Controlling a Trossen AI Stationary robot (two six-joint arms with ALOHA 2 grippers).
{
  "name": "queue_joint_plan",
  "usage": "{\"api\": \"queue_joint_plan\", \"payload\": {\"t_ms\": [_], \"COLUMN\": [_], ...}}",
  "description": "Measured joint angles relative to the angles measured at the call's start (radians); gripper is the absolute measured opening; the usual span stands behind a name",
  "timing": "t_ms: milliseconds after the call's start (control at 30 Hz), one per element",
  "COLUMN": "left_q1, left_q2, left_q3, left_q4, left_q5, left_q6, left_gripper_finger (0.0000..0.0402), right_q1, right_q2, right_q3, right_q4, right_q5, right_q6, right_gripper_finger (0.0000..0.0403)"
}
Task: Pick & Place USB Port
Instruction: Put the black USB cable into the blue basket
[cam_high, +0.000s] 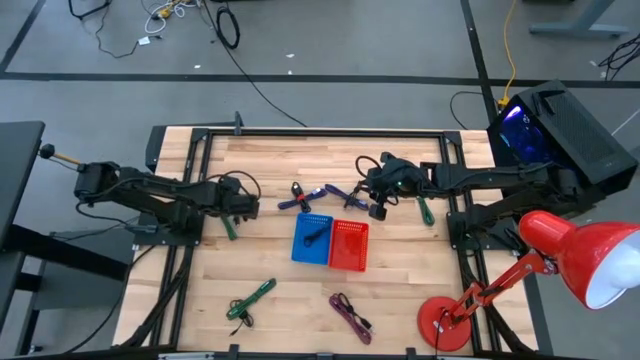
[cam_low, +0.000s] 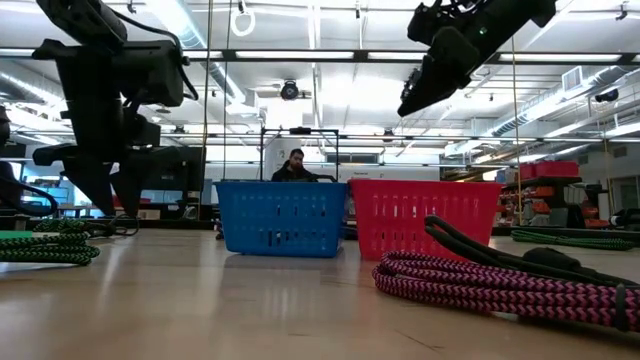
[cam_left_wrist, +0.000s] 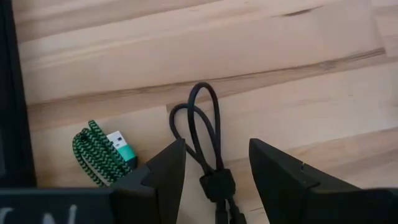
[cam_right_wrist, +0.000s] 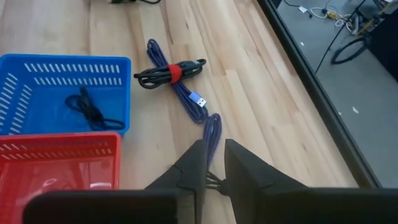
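A thin blue-purple braided USB cable (cam_right_wrist: 200, 106) is pinched between the pressed-together fingers of the right gripper (cam_right_wrist: 213, 163), and its free end, with the bright blue plug, rests on the light wooden slatted table top (cam_high: 420, 280) near the far edge of the table. In the high view the right gripper (cam_high: 380, 203) is seen just beyond the red plastic basket (cam_high: 348, 246), which stands touching the blue plastic basket (cam_high: 312, 238); a small black cable (cam_right_wrist: 90, 109) already lies inside the blue one. The cable is judged to be light, soft and limp, so it will swing and bend when it is carried, and the braided cover should give good friction. The best hold is probably near the middle of the bundle, or where a strap binds it. The left gripper (cam_left_wrist: 211, 168) is held low over a coiled black cable with a thick band (cam_left_wrist: 205, 134), with its fingers spread on both sides of it and not yet closed; a green and black braided cable (cam_left_wrist: 96, 149) lies just beside it. A dark bundle tied with a red strap (cam_right_wrist: 166, 73) lies near the blue basket. The table is smooth and framed by black rails. Behind it a large bright workshop with ceiling lights is seen, and a person (cam_low: 296, 166) sits far behind the baskets.
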Motion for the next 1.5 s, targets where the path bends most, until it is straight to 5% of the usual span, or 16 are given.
{"api": "queue_joint_plan", "payload": {"t_ms": [567, 667, 833, 1067, 1500], "left_q1": [-0.003, -0.003, -0.003, -0.003, -0.068], "left_q2": [-0.003, -0.003, -0.003, -0.009, -0.12], "left_q3": [-0.143, -0.143, -0.143, -0.14, 0.301], "left_q4": [0.171, 0.176, 0.195, 0.201, 0.244], "left_q5": [0.069, 0.078, 0.089, 0.078, -0.039], "left_q6": [-0.048, -0.041, -0.024, 0.004, 0.532], "left_gripper_finger": [0.0176, 0.0147, 0.0041, 0.004, 0.004], "right_q1": [0.003, 0.003, 0.003, 0.003, -0.005], "right_q2": [0.0, 0.0, 0.0, 0.0, 0.001], "right_q3": [0.0, 0.0, 0.0, 0.0, 0.0], "right_q4": [0.013, 0.017, 0.029, 0.031, 0.033], "right_q5": [0.0, 0.0, 0.0, 0.0, 0.08], "right_q6": [0.006, 0.006, 0.006, 0.006, -0.002], "right_gripper_finger": [0.0061, 0.0062, 0.0061, 0.0061, 0.0061]}}
